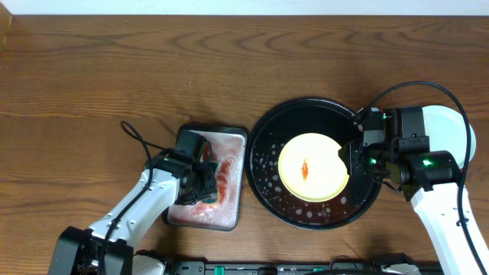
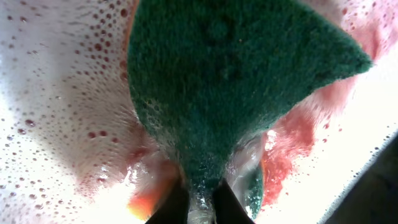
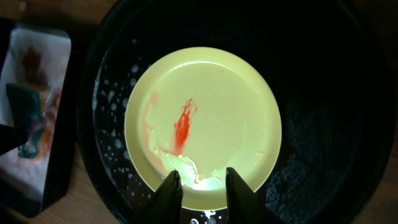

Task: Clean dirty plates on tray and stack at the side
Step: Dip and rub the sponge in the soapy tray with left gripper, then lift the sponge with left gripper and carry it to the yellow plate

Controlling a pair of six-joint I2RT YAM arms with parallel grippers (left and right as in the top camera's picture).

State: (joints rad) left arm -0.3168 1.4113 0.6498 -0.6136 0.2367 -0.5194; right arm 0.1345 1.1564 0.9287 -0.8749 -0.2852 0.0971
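Note:
One pale yellow plate (image 1: 321, 149) with a red sauce smear (image 1: 305, 168) lies in the round black tray (image 1: 263, 137), with suds around it. In the right wrist view the plate (image 3: 236, 99) fills the middle of the tray (image 3: 323, 74). My right gripper (image 1: 348, 162) hovers at the plate's right edge. Its jaws (image 3: 200, 177) stand slightly parted over the rim, holding nothing. My left gripper (image 1: 205, 179) is down in the small grey tray, shut on the green sponge (image 2: 230, 81); the jaws (image 2: 200, 186) pinch its lower tip.
The small rectangular grey tray (image 1: 229, 137) sits just left of the black tray, filled with pinkish foam (image 2: 56, 93). It shows at the left edge of the right wrist view (image 3: 37, 50). Bare wooden table (image 1: 114, 69) surrounds both trays.

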